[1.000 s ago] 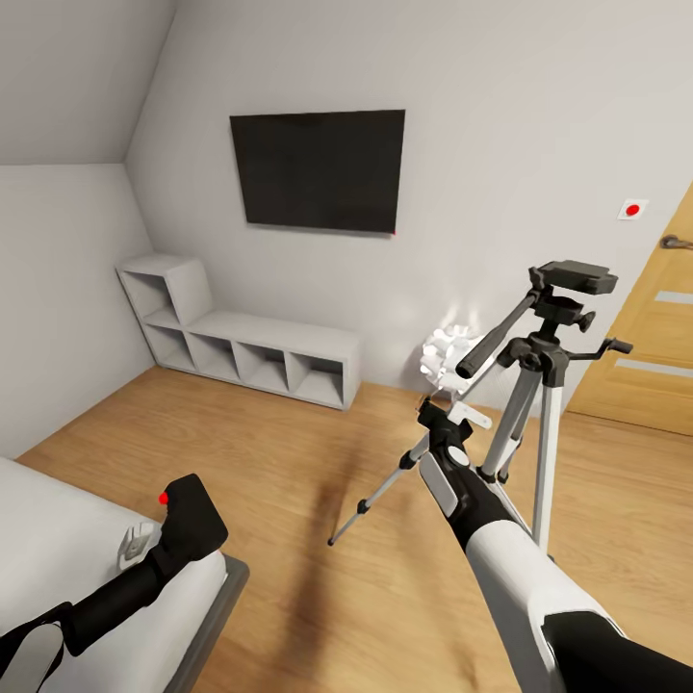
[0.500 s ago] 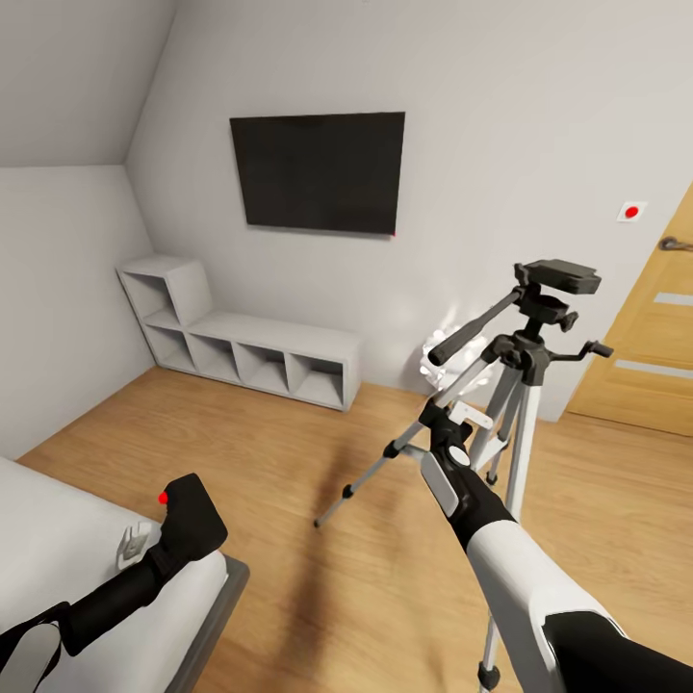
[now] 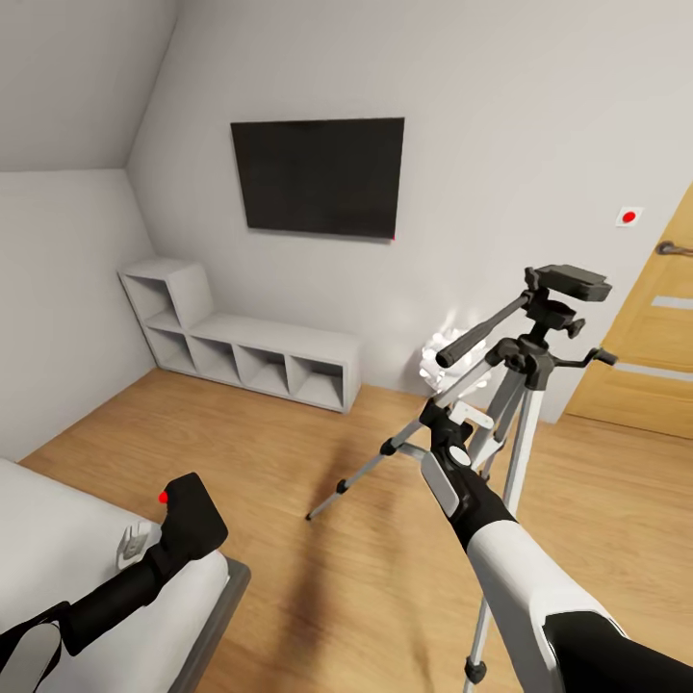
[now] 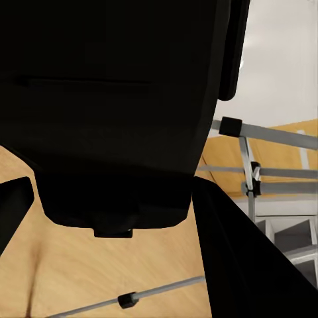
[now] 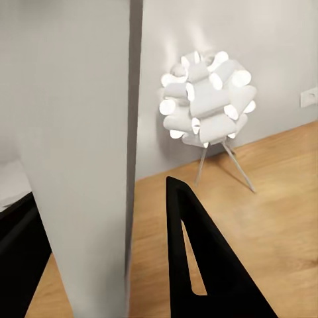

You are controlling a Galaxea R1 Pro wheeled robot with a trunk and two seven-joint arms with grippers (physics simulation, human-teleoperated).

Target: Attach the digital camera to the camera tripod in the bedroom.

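The digital camera (image 3: pixel 195 510), matte black with a red button, sits in my left gripper (image 3: pixel 178 541), which is shut on it over the bed's corner. In the left wrist view the camera body (image 4: pixel 112 99) looms large between the black fingers (image 4: pixel 252 265). The camera tripod (image 3: pixel 534 361) stands tilted to the right of centre, its pan head (image 3: pixel 570 282) and long handle up high. My right gripper (image 3: pixel 445 422) is shut on one silver leg (image 5: pixel 79 152), which runs between the fingers (image 5: pixel 199 265). Another leg slants out over the floor to the left.
A wall TV (image 3: pixel 318 175) hangs above a white cube shelf (image 3: pixel 245 346). A white ball lamp (image 5: pixel 205 99) stands on the floor behind the tripod. The wooden door (image 3: pixel 645 337) is at the right, the bed (image 3: pixel 77 549) at the lower left. Light wood floor lies between.
The tripod has swung in my right gripper: its near leg has come far closer to me and its left leg's foot has slid further away. The left arm and camera stayed still.
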